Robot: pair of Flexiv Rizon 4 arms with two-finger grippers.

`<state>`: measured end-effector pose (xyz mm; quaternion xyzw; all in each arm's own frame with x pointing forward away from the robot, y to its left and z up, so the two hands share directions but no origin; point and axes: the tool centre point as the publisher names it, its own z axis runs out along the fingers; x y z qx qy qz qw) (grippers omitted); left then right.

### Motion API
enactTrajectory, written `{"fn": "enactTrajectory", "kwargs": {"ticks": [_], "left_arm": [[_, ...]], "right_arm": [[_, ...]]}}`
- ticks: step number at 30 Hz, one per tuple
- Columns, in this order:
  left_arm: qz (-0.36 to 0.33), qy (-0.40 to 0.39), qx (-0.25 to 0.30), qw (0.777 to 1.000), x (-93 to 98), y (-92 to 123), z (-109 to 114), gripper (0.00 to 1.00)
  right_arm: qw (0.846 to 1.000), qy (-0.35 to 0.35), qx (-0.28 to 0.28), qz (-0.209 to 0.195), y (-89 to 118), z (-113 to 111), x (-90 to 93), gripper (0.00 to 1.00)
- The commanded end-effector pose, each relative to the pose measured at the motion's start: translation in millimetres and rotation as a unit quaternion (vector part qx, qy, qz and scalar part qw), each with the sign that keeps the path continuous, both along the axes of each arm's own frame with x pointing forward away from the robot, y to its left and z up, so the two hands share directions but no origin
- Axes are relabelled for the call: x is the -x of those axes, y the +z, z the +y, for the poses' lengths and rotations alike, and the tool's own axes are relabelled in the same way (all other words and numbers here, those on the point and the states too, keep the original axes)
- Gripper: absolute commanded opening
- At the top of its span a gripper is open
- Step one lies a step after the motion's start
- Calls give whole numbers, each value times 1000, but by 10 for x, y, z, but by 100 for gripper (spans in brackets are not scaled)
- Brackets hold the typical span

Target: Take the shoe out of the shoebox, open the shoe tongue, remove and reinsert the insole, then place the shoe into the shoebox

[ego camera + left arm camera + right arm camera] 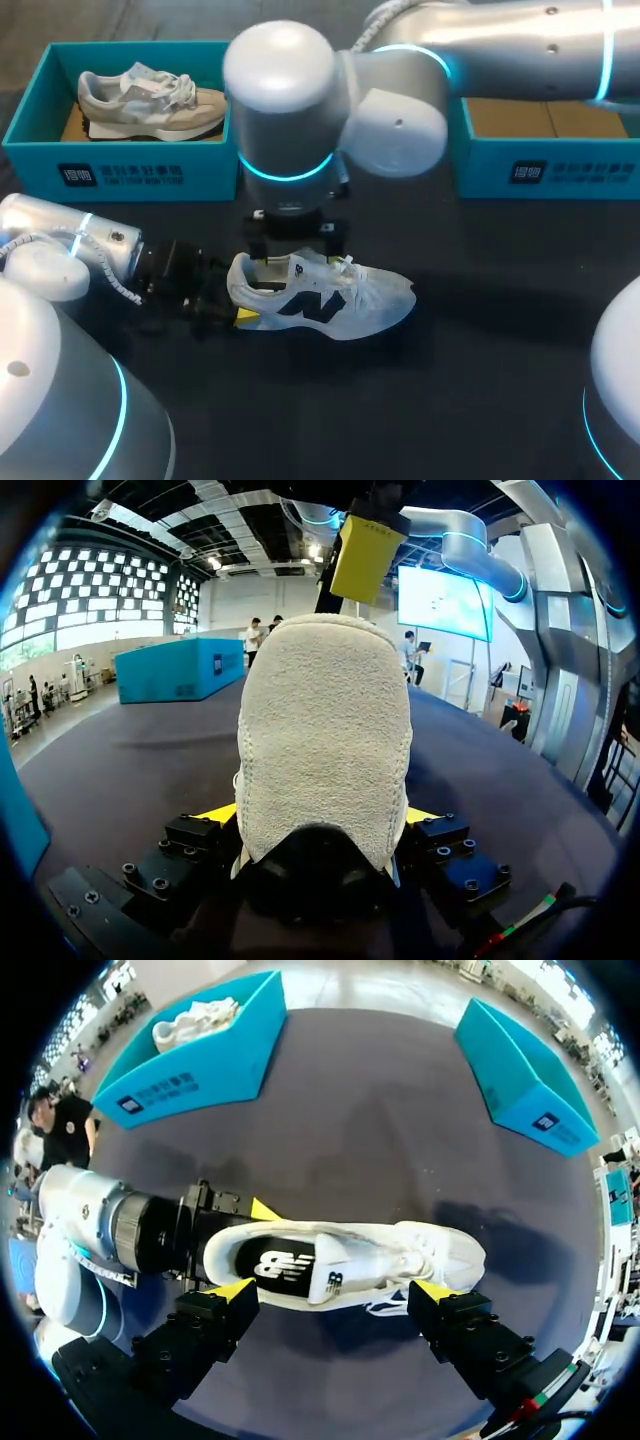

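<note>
A white shoe [330, 297] with a navy logo lies on its sole on the dark table, toe to the right. My left gripper [238, 300] is shut on its heel [325, 740], one yellow tip on each side. The insole [270, 1262] shows dark inside the shoe's mouth, and the white tongue [335, 1268] lies under the laces. My right gripper [335, 1290] hangs open just above the shoe, its fingers wide apart beside it and touching nothing. One of its yellow fingertips [368, 552] shows above the heel in the left wrist view.
A teal shoebox [120, 170] at the back left holds a beige shoe [150, 100]. A second teal shoebox [545, 165] stands at the back right with a brown floor showing. My right arm [400, 95] crosses above the table's middle.
</note>
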<state>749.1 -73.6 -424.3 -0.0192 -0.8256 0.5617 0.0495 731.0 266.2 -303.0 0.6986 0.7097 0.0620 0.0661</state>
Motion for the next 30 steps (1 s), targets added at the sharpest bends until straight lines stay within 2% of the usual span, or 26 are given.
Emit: {"fn": "enactTrajectory", "kwargs": {"ticks": [1, 11, 25, 26, 27, 28, 30], "left_arm": [[0, 1, 0, 1000, -12, -32, -22, 0], [0, 1, 0, 1000, -12, -32, -22, 0], [0, 1, 0, 1000, -12, -32, -22, 0], [0, 1, 0, 1000, -12, -32, -22, 0], [0, 1, 0, 1000, -12, -32, -22, 0], [0, 1, 0, 1000, -12, -32, -22, 0], [0, 1, 0, 1000, -12, -32, -22, 0]], "right_arm": [[965, -208, 154, -36, -85, 221, 91, 100], [948, -260, 177, -41, -271, 53, 42, 100], [931, -297, 209, -33, -385, -214, -6, 100], [931, -297, 209, -33, -385, -225, 4, 96], [930, -301, 210, -32, -375, -252, 17, 68], [929, -302, 212, -33, -368, -275, 20, 55], [928, -306, 212, -33, -349, -309, 37, 47]]}}
